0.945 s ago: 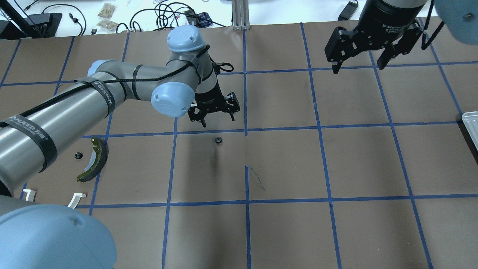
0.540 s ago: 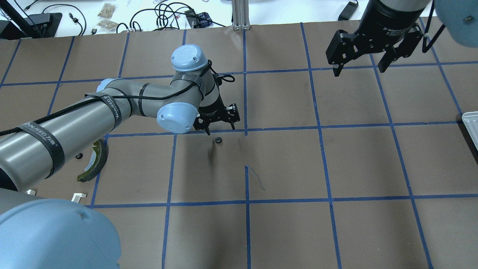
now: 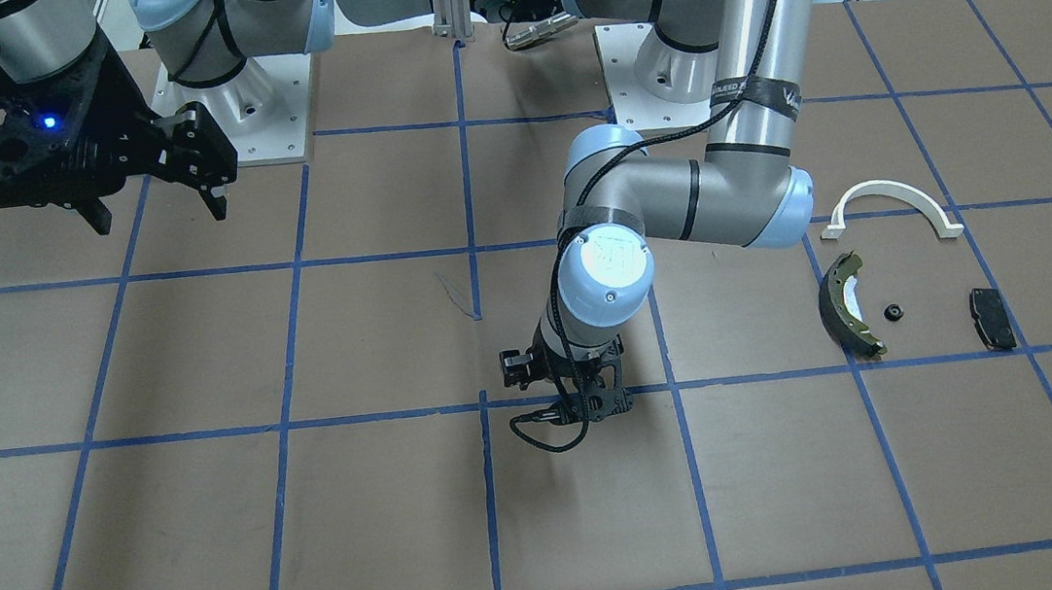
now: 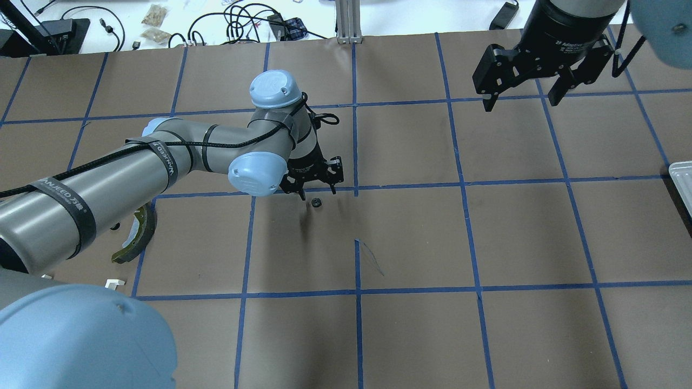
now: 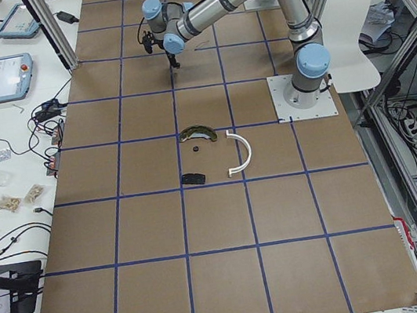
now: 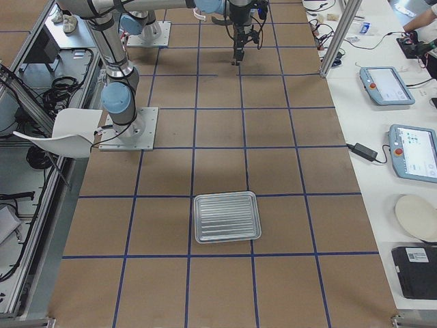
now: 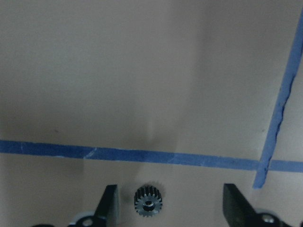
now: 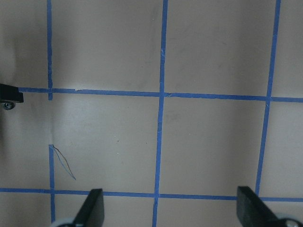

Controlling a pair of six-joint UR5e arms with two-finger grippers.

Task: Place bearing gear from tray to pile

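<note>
Matte brown paper holds a small toothed gear between the left gripper's wide-spread flat fingers (right gripper spread wider).

A robotics lab: 2 robot arms bolted to a brown table gridded with blue tape, teach pendants and loose cables on the far white bench.

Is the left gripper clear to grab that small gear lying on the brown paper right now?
Probably yes: the left gripper hangs open just over the gear, which shows between its jaws, with nothing beside it.
</note>
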